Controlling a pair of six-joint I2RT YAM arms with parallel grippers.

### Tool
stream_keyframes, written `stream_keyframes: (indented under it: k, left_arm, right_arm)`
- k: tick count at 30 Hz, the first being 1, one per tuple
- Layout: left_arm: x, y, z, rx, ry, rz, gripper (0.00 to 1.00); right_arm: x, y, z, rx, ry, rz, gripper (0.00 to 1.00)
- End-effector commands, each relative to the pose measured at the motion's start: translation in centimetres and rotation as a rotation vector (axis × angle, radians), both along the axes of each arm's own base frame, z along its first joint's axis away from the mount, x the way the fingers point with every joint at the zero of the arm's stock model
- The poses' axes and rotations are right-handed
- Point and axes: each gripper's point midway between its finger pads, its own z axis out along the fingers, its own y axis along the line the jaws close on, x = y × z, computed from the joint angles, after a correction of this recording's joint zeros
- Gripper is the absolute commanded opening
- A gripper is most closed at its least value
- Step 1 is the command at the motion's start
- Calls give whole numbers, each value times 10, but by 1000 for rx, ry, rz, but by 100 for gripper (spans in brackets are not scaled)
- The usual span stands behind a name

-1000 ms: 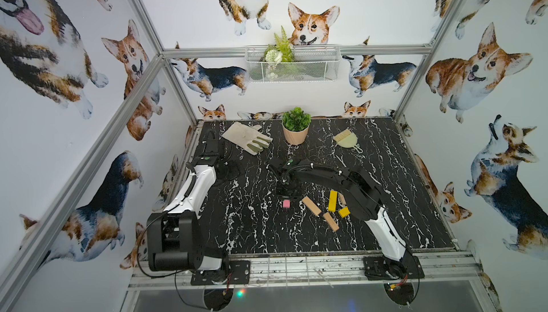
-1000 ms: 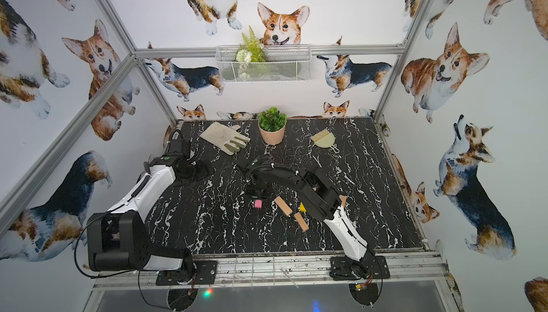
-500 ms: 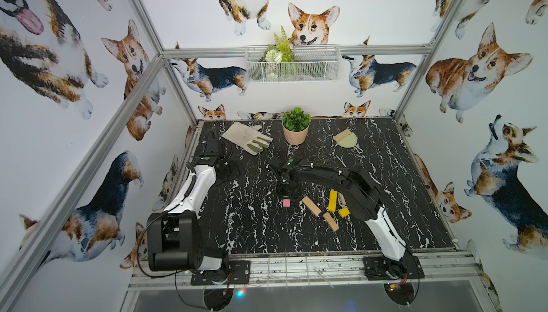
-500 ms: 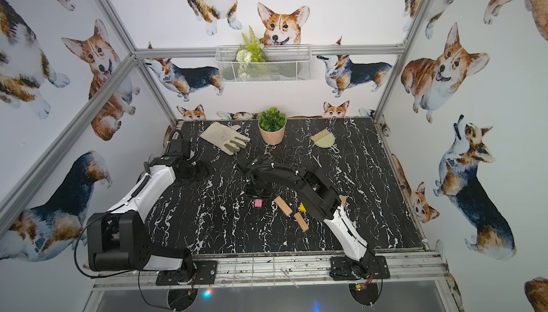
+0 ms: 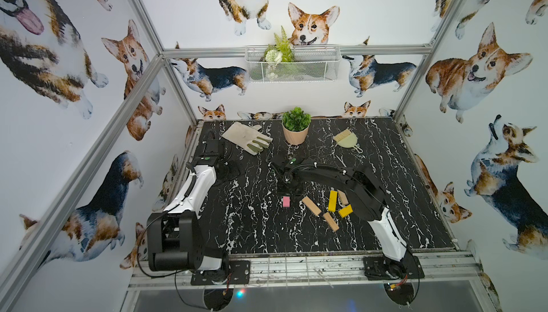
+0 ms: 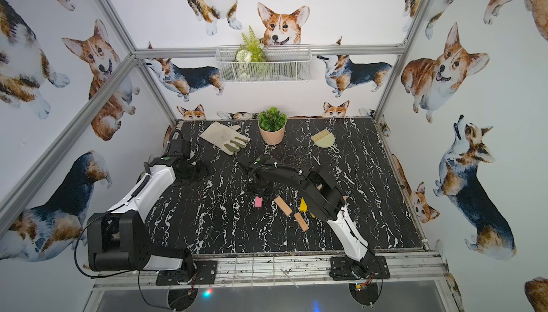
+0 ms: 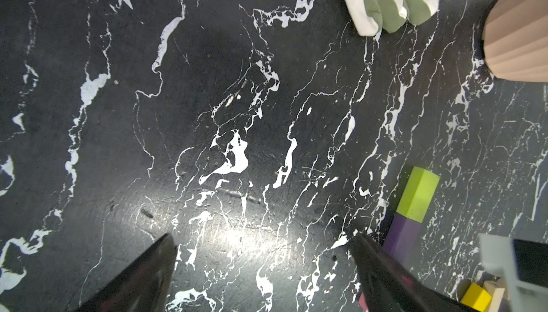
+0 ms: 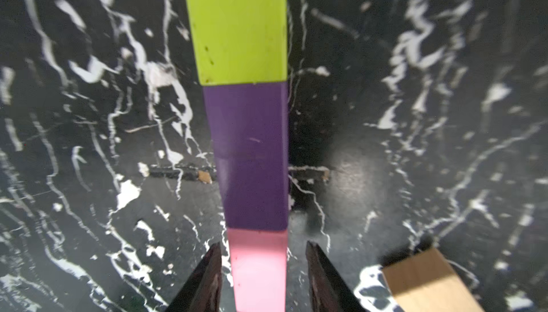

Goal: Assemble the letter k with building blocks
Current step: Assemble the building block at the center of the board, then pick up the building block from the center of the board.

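pink block (image 8: 258, 269), lower centre: likely light, stiff, slick | pinch long sides | right gripper (image 8: 264, 245) half-open astride it, no contact | left gripper (image 7: 264, 236) wide, empty

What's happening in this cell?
The right gripper straddles the pink rectangular block, jaws apart and clear of it. That block ends a straight line with the purple block and the lime green block, likely the K's stem. The left gripper hangs open over the black marble table. Tan wooden blocks and yellow blocks lie loose beside the right arm.
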Motion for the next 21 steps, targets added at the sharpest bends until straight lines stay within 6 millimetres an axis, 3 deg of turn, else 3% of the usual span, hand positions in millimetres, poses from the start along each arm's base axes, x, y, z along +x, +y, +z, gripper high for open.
stream_keyframes:
  k: [1,3,7,14,18,21]
  left_arm:
    - [3,-2,10,39,-56,-35,98]
    - [2,-8,15,54,-85,-57,99]
    - [-4,-38,19,97,-91,-150,100]
    - [-18,-143,40,214,-176,-401,100]
    - [-27,-204,26,214,-148,-516,98]
    - [-33,-245,11,227,-131,-600,96]
  right_arm:
    - [20,-1,55,76,-188,7,53]
    - [25,-14,83,95,-285,0,53]
    - [37,-76,116,82,-418,-107,54]
    - [41,-229,131,44,-503,-430,54]
    - [26,-308,156,38,-612,-615,54]
    - [9,-347,173,52,-685,-704,54]
